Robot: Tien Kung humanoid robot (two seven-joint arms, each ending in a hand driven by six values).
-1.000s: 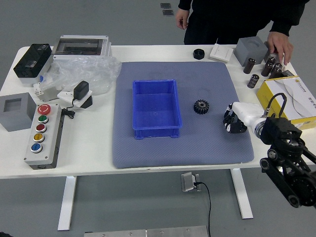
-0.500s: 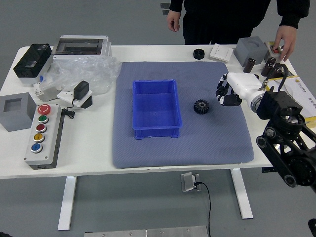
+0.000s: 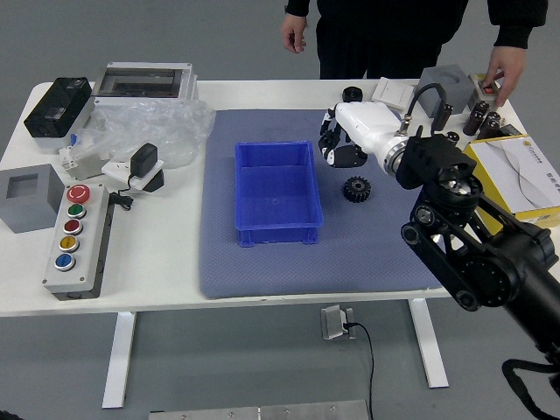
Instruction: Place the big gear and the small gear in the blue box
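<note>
Right hand (image 3: 337,144) over the mat (image 3: 262,278), by the blue box's far right corner; its grip cannot be told from this view. Black toothed gear (image 3: 357,189) lies on the mat just nearer the robot than the hand, blue box (image 3: 278,235) to the hand's left and nearer. Beyond the hand, one person's hand (image 3: 294,33) hangs down; the other (image 3: 503,72), farther right, reaches to the table's far corner.

The robot's right arm (image 3: 472,241) is slanting inward from the picture's right side, its hand (image 3: 339,140) pointing toward the robot's left. Across from it, one of the person's hands (image 3: 294,33) is hanging down while the person's other hand (image 3: 505,70) is reaching downward.
</note>
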